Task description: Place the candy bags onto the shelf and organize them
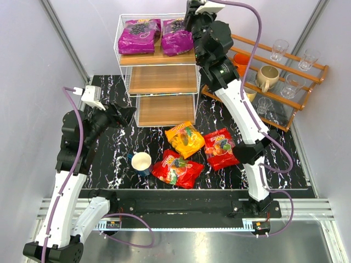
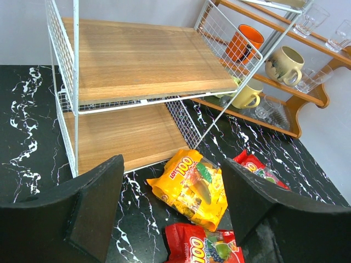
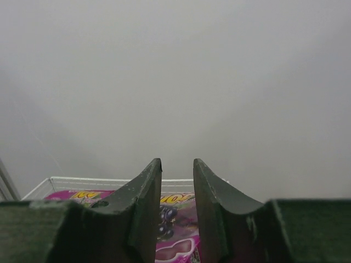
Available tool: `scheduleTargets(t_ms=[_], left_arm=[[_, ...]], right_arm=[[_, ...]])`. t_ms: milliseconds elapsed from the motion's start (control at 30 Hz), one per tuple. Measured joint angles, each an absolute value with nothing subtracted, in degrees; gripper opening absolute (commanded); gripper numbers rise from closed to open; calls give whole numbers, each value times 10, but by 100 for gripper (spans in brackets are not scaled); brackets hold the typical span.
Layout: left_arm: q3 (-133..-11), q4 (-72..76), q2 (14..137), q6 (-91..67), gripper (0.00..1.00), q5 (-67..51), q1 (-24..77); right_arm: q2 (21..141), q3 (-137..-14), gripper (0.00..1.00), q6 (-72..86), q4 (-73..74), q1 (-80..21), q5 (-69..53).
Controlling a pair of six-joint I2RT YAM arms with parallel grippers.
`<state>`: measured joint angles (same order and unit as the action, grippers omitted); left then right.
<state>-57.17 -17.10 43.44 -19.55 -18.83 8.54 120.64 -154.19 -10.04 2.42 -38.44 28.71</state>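
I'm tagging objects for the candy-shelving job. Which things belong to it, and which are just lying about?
Job: shelf, left purple bag, right purple bag, orange bag, left red bag, right red bag.
Lying about: cup, brown rack, mugs, glasses.

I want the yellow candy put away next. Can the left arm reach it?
Probably yes: the left gripper is open, pointing level, well above the yellow bag lying on the table, nothing between them.

White arms (image 1: 241, 109), purple cables (image 1: 81, 134), black fingers (image 2: 93, 213)
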Motion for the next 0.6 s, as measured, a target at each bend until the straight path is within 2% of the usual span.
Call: scheduleTargets(t_ms=[133, 433, 600], left_arm=[[-571, -171, 434, -196, 74, -188, 85], [-567, -171, 434, -195, 74, -188, 85], [-566, -171, 434, -195, 74, -188, 85]], right_arm=[[1237, -1551, 22, -112, 29, -384, 254], [1279, -1540, 22, -116, 43, -381, 233], [1250, -1468, 23, -101, 30, -378, 239]])
